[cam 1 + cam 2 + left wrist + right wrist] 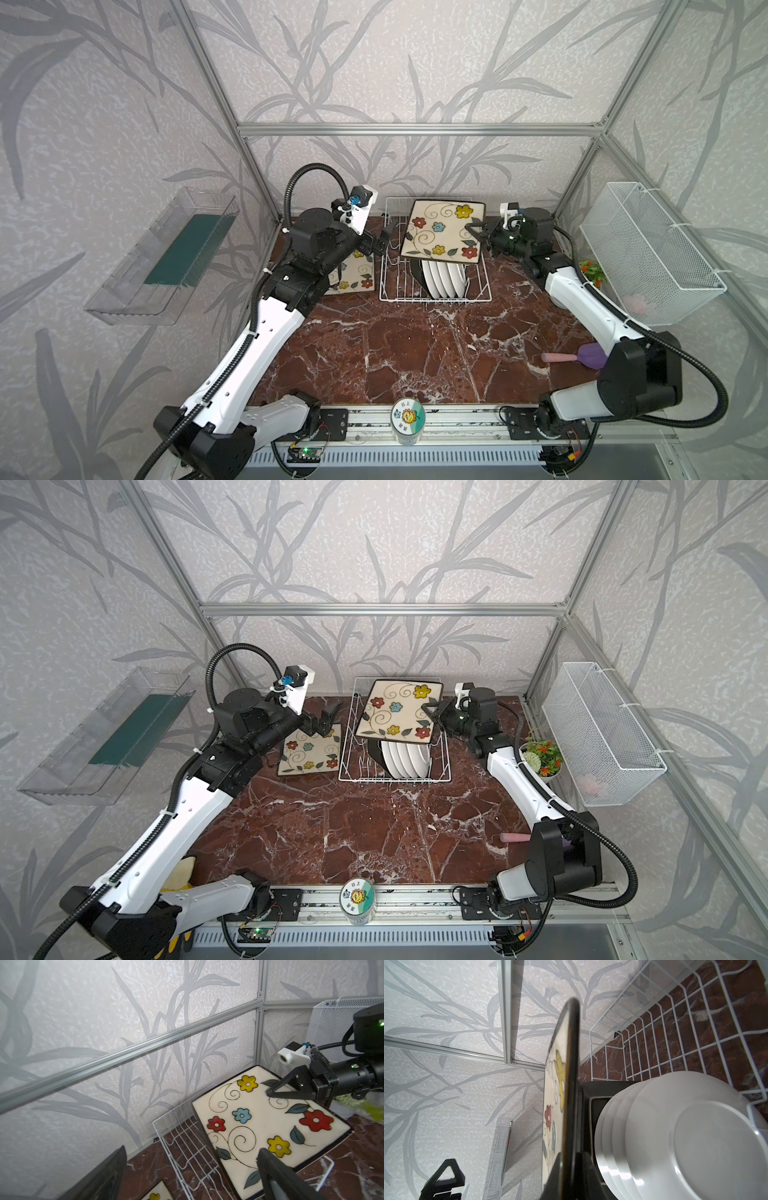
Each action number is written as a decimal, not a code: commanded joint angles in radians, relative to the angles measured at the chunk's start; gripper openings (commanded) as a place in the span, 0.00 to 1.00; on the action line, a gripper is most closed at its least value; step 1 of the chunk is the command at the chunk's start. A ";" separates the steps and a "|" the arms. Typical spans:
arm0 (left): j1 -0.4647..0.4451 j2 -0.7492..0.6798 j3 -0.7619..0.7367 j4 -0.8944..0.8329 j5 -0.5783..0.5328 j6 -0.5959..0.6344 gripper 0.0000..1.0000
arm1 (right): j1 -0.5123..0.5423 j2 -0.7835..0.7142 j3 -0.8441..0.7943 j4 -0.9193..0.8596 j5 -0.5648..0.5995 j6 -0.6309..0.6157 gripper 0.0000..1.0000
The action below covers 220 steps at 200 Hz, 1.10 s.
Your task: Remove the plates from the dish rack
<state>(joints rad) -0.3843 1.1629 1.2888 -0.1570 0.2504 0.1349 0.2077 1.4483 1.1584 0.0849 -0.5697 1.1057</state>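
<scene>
In both top views the right jaws pinch the right edge of a flowered square plate (442,230), held tilted and face up above the dish rack (392,282). The left jaws stand wide just beside its left edge; I cannot tell whether they touch it. The right wrist view shows that plate edge-on and, beyond it, a black-backed plate (600,1103) standing in the rack next to a row of round white plates (695,1136). A second flowered plate (309,750) lies flat on the worktop (374,833) left of the rack, and in a top view the left arm half hides it. A jar top (408,417) at the front rail reads "日上". On the right, a mesh basket (648,253) hangs on the wall, with a flower pot (542,758) and a pink-handled tool (559,357) on the worktop nearby.
</scene>
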 commanded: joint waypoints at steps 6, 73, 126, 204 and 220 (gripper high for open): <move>0.067 0.009 -0.034 0.040 0.193 -0.253 1.00 | -0.007 -0.092 0.020 0.176 -0.069 -0.011 0.00; 0.110 0.151 0.098 -0.155 0.398 -0.311 1.00 | -0.007 -0.093 0.006 0.185 -0.072 -0.032 0.00; 0.113 0.237 0.169 -0.253 0.495 -0.316 1.00 | -0.005 -0.091 0.000 0.223 -0.093 -0.041 0.00; 0.113 0.310 0.182 -0.237 0.598 -0.374 0.99 | 0.009 -0.080 -0.001 0.276 -0.112 -0.042 0.00; 0.110 0.325 0.184 -0.231 0.610 -0.387 0.99 | 0.010 -0.078 0.000 0.286 -0.116 -0.039 0.00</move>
<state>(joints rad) -0.2783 1.4715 1.4528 -0.4084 0.8078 -0.2111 0.2111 1.4242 1.1236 0.1543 -0.6231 1.0458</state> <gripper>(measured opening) 0.993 0.142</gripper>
